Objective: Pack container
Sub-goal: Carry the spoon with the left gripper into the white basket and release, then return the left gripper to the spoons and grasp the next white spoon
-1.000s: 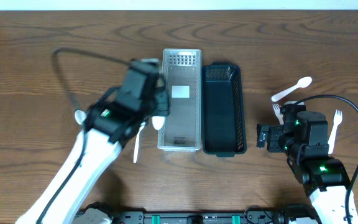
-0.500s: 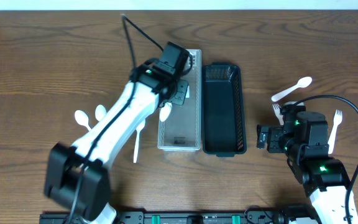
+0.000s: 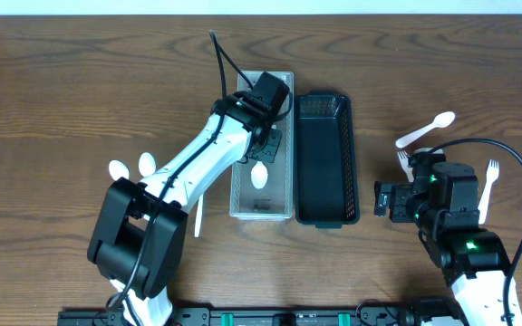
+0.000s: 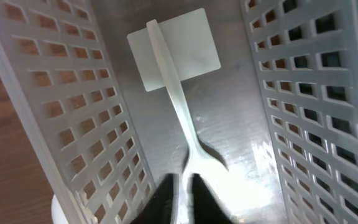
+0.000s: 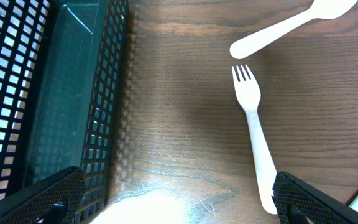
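Note:
My left gripper (image 3: 265,149) is low inside the clear perforated container (image 3: 239,195) and is just opening, letting go of a white spoon (image 3: 259,174). In the left wrist view the fingers (image 4: 185,199) are parting above the spoon at its bowl end. Its handle (image 4: 173,93) runs over the container floor toward a white label, between the perforated walls (image 4: 86,124). The black container (image 3: 324,213) stands beside the clear one on its right and looks empty. My right gripper (image 3: 383,199) is open and empty, right of the black container (image 5: 67,93), with its fingers (image 5: 179,211) spread over bare table.
A white fork (image 5: 253,124) and a white spoon (image 5: 291,25) lie by the right gripper. Another fork (image 3: 489,186) lies at the far right. Two white spoons (image 3: 116,170) (image 3: 147,164) and a white handle (image 3: 199,208) lie left of the clear container.
My left arm swung right from beside the clear container to over it, carrying the spoon down inside. The right arm has not moved.

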Available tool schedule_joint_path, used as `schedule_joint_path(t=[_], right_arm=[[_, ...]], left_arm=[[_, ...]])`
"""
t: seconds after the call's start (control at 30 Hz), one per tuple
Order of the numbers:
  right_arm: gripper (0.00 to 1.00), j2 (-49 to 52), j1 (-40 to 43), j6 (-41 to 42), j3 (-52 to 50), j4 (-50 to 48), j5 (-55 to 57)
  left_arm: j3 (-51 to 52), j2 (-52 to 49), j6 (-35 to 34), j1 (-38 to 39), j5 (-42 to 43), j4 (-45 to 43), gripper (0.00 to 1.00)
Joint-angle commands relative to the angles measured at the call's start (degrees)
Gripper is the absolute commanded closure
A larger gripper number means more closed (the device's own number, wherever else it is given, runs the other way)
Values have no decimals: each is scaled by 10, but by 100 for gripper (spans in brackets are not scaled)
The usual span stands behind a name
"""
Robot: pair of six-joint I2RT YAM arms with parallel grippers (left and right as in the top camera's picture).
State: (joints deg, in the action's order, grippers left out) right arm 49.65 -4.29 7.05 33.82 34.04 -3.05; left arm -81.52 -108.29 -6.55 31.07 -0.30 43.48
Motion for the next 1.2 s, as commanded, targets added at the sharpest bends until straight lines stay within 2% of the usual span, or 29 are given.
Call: schedule_joint_path(t=[0.0, 0.07, 0.27, 0.37, 0.53, 0.67, 0.73, 0.9, 1.17], right_arm=[[1, 0, 6, 7, 11, 1, -3], [1, 0, 6, 7, 11, 0, -3], [1, 0, 6, 7, 11, 0, -3], [1, 0, 6, 7, 11, 1, -3], [1, 0, 6, 7, 11, 1, -3], [1, 0, 6, 7, 11, 1, -3], [1, 0, 6, 7, 11, 1, -3], [2, 0, 6, 7, 11, 1, -3], [1, 0, 6, 7, 11, 1, -2]], left_arm=[[-13, 17, 4, 0, -24, 3, 70], [-23, 38, 6, 0, -47, 9, 67], [-76, 158, 10, -10, -119, 54, 39], [-84, 229, 9, -40, -131, 75, 32], [-83, 310, -66, -175, -131, 154, 32], [-78, 312, -145, -315, -130, 228, 32], [-62, 307, -158, -365, -122, 234, 32], [20, 283, -158, -442, -107, 188, 33], [158, 214, -158, -456, -73, 61, 33]])
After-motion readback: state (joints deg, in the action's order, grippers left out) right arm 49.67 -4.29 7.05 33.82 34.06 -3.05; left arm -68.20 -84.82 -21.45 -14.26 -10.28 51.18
